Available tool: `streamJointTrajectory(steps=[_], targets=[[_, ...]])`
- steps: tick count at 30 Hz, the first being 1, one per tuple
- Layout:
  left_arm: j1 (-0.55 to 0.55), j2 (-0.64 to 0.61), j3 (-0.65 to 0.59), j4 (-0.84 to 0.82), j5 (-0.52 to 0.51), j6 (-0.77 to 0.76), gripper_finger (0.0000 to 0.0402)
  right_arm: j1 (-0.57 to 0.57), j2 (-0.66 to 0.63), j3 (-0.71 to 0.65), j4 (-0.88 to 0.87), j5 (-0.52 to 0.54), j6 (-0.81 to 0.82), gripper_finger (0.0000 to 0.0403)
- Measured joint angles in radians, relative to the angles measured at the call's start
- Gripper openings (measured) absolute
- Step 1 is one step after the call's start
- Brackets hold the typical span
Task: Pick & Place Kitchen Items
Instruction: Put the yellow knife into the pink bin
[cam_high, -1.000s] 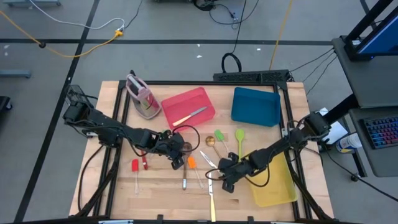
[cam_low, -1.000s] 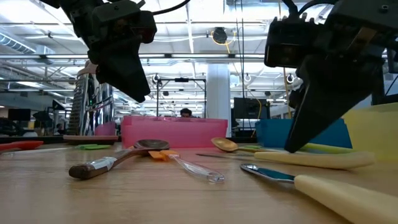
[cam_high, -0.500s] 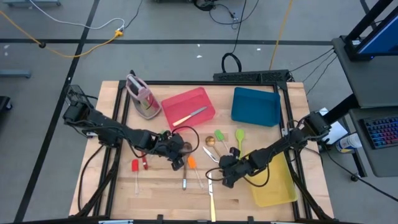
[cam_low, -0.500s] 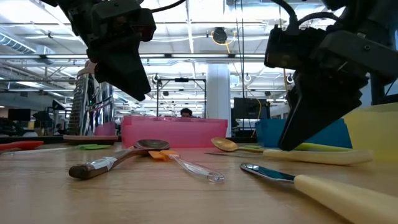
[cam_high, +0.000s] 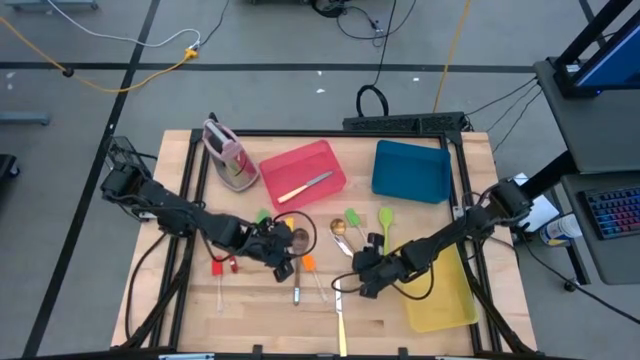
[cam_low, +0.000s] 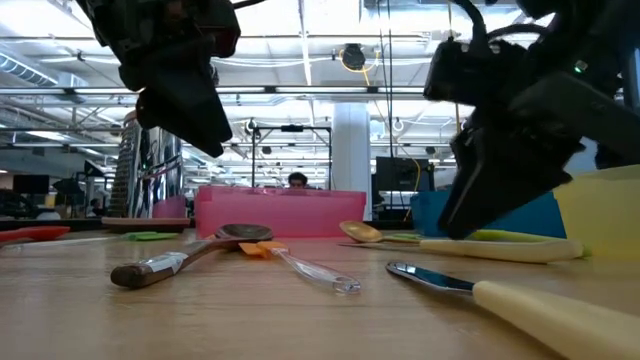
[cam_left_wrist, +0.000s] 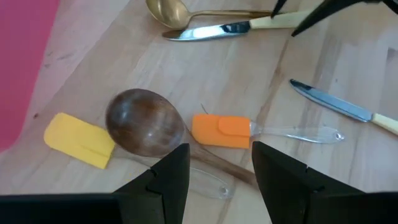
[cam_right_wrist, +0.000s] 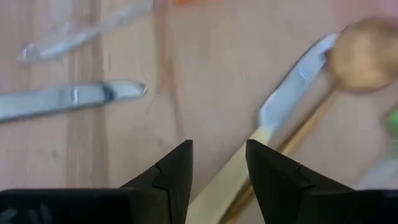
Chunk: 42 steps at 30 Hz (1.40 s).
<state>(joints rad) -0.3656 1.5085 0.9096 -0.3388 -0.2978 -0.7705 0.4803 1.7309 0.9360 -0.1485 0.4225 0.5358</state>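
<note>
The left pincer (cam_high: 283, 262) hangs well above the wooden surface (cam_high: 260, 310) with its two dark fingers (cam_left_wrist: 171, 171) parted and nothing between them. Right in front of those fingers lies the brown spoon (cam_left_wrist: 144, 121), its round bowl just ahead of the gap and its handle running back under them. An orange spatula (cam_left_wrist: 221, 131) with a clear handle sits touching the spoon's neck, and a yellow spatula (cam_left_wrist: 79, 140) lies against the bowl's other side. Farther ahead of this pincer rest a gold spoon (cam_left_wrist: 166, 9) and a cream-handled knife (cam_left_wrist: 217, 28), side by side.

Over to the right pincer (cam_high: 352, 286): its fingers (cam_right_wrist: 171, 174) stand apart too, holding nothing, poised over the cream handle (cam_right_wrist: 230, 177) of that same knife, whose blade points away from the fingers toward the gold spoon's bowl (cam_right_wrist: 364, 53). A second knife (cam_right_wrist: 71, 98) lies off to one side of it, well clear of the fingers.

Beyond both pincers, a red tray (cam_high: 325, 160) carries one more knife (cam_high: 305, 186), a blue tray (cam_high: 410, 170) sits near it, and a yellow tray (cam_high: 445, 300) lies under the right arm.
</note>
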Motion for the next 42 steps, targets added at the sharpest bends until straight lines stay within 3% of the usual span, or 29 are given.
streamJointTrajectory(steps=[4,9,22,26,33,42], targets=[[-0.013,0.000,0.000,0.000,-0.037,-0.019,0.0179,-0.010,-0.015,0.001,0.001,0.052,0.010,0.0144],[-0.027,0.000,0.000,0.001,-0.045,-0.025,0.0179,-0.035,0.008,0.001,-0.003,-0.029,0.078,0.0144],[-0.036,0.000,0.000,0.001,-0.046,-0.018,0.0179,-0.042,0.026,-0.062,-0.002,-0.027,0.129,0.0142],[-0.036,0.000,0.000,0.000,-0.046,-0.018,0.0179,-0.043,0.024,-0.086,0.008,-0.038,0.128,0.0122],[-0.035,0.000,0.000,0.000,-0.046,-0.016,0.0179,-0.043,0.025,-0.095,0.016,-0.053,0.108,0.0039],[-0.035,0.000,0.000,0.001,-0.046,-0.010,0.0179,-0.051,-0.014,-0.103,0.160,-0.107,0.047,0.0040]])
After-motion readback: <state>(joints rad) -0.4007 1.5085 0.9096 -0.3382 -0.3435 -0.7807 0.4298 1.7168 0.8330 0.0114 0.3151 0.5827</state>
